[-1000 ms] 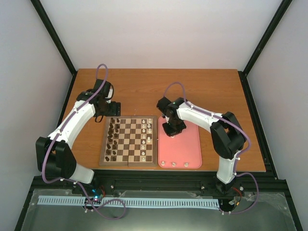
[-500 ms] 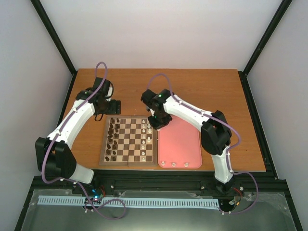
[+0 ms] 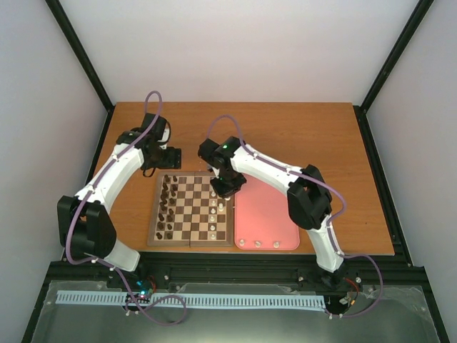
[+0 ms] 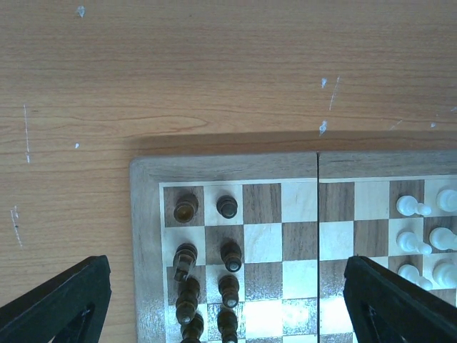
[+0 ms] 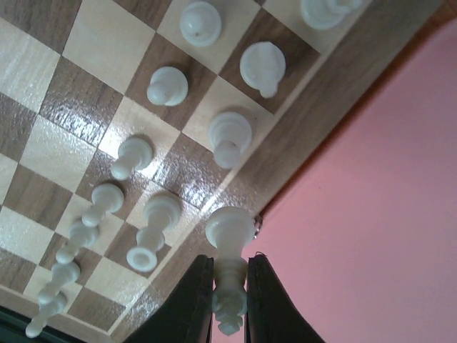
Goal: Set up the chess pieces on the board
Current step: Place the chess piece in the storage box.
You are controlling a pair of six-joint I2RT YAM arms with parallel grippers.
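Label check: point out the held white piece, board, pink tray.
held white piece [image 5: 229,275]: right wrist view, its stem.
board [image 3: 191,207]: top external view, bare centre square.
pink tray [image 3: 268,211]: top external view, bare middle.

Board [image 3: 193,214] is dark-brown and cream checks with a grey-brown wood border, and up close the squares show wood grain. White pieces [image 5: 230,136] are a creamy white, and the dark pieces [image 4: 228,207] are deep brown, nearly black. Tray [image 3: 268,214] is plain pink, no pattern at all. Table [image 3: 300,136] is orange-brown wood grain with a few small pale flecks. Arms [image 3: 268,168] are white with black joints, and the cables [image 3: 151,107] on them are purple. Frame [image 3: 78,53] is black, and the walls [image 3: 235,50] are a pale off-white.
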